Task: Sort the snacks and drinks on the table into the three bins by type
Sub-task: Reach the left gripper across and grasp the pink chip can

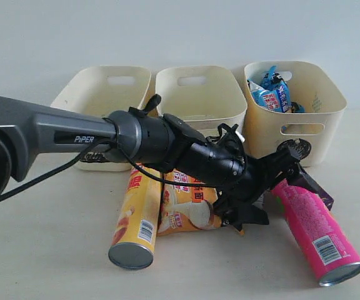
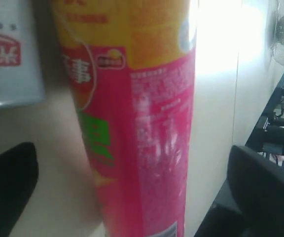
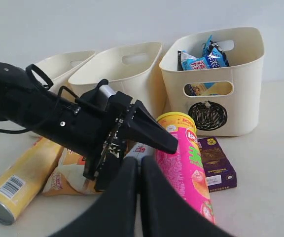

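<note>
The pink chip can (image 1: 317, 232) lies on the table (image 1: 42, 250), right of the orange noodle packet (image 1: 186, 209) and the lying yellow chip can (image 1: 136, 219). My left gripper (image 1: 277, 195) reaches across and stands open astride the pink can's far end. In the left wrist view the pink can (image 2: 147, 128) fills the gap between the fingers (image 2: 9, 187), with space on both sides. A white-blue carton (image 2: 9, 54) lies beside it. The purple carton (image 3: 216, 163) lies behind the pink can. My right gripper (image 3: 138, 170) is shut and empty, hovering in front of the pile.
Three cream bins stand in a row at the back: left (image 1: 74, 94), middle (image 1: 199, 106), right (image 1: 320, 100). The right one carries a scribbled circle (image 3: 207, 116) and holds a blue noodle packet (image 1: 272, 94). The left arm (image 1: 55, 134) spans the table's left half.
</note>
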Robot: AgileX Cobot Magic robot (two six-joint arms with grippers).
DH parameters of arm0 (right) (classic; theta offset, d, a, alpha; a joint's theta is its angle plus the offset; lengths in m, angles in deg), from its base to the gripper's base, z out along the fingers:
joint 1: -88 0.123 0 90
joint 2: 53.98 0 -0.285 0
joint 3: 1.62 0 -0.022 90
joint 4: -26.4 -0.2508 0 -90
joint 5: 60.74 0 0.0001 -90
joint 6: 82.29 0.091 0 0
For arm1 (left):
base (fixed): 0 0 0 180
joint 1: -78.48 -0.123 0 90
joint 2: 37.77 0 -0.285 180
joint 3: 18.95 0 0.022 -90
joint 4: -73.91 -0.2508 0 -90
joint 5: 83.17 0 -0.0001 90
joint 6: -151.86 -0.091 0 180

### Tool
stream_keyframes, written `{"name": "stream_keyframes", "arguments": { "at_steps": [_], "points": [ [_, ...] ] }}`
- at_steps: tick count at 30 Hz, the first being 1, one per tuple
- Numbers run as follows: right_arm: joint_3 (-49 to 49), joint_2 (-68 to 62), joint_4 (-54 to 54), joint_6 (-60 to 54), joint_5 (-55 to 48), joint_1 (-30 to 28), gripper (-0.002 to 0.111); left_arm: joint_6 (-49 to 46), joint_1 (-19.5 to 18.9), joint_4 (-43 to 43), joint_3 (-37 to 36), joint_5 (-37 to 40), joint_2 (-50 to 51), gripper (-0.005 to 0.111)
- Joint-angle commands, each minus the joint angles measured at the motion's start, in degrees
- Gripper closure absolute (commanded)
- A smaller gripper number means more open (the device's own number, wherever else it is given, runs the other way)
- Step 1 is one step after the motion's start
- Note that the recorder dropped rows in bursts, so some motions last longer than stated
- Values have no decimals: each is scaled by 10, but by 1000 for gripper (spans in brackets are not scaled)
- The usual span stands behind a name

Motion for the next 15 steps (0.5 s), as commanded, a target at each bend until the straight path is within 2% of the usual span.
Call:
{"name": "stream_keyframes", "arguments": {
  "at_steps": [1,8,15],
  "points": [
    [-4,4,1,0,-1,0,108,-13,16,20,22,-12,12,10],
    [-4,4,1,0,-1,0,108,-13,41,24,43,-65,34,10],
    [-4,4,1,0,-1,0,108,-13,47,42,43,-123,38,10]
  ]
}}
